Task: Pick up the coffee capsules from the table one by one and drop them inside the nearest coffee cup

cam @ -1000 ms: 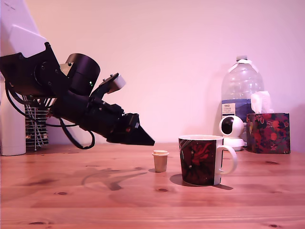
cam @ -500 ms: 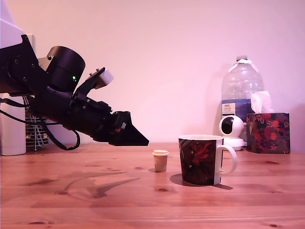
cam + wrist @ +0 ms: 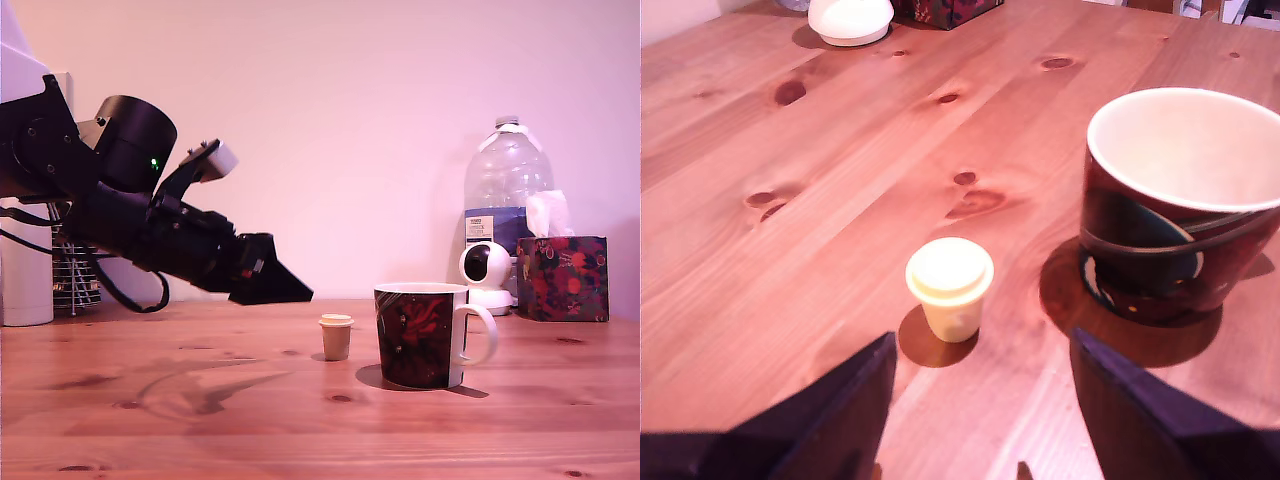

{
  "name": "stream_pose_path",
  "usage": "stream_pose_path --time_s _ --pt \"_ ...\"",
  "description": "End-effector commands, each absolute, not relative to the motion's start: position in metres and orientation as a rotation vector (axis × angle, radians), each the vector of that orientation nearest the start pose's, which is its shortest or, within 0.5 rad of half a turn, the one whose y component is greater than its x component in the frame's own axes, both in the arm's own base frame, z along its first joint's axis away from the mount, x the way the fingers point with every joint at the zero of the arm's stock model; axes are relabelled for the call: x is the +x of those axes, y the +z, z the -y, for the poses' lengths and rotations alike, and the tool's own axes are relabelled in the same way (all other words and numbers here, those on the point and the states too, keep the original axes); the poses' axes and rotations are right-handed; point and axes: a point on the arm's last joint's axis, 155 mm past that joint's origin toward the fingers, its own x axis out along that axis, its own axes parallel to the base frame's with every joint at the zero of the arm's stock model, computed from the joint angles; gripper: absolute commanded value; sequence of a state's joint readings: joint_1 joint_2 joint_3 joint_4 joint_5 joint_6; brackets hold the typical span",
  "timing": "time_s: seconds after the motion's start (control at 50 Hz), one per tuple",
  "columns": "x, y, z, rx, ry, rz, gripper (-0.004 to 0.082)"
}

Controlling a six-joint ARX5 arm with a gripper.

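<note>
A small cream coffee capsule (image 3: 336,337) stands upright on the pine table (image 3: 200,420), just to the exterior view's left of the dark, red-patterned coffee cup (image 3: 419,335). The wrist view shows the capsule (image 3: 949,287) ahead of my two dark fingertips, with the cup (image 3: 1180,200) beside it, white and bare inside. My gripper (image 3: 285,291) hangs above the table, to the exterior view's left of the capsule and apart from it. It is open, with nothing between its fingers (image 3: 850,400).
At the back on the exterior view's right stand a clear water bottle (image 3: 506,190), a white round camera (image 3: 487,275) and a floral tissue box (image 3: 563,277). A white cylinder (image 3: 25,280) and a wire holder (image 3: 78,275) stand behind the arm on the left.
The arm drew back to the exterior view's left and rose a little over the first half second. It has barely moved since. Capsule and cup have stayed put.
</note>
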State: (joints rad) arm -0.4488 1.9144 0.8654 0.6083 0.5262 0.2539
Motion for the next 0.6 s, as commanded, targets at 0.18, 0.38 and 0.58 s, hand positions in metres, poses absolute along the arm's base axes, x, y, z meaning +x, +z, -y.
stream_pose_path --time_s 0.18,0.38,0.58 --pt "0.394 0.027 0.292 0.213 -1.019 -0.409 0.05" --pt "0.396 0.023 0.294 0.213 -1.02 -0.397 0.05" --pt "0.4 0.014 0.3 0.191 -1.023 -0.42 0.0501"
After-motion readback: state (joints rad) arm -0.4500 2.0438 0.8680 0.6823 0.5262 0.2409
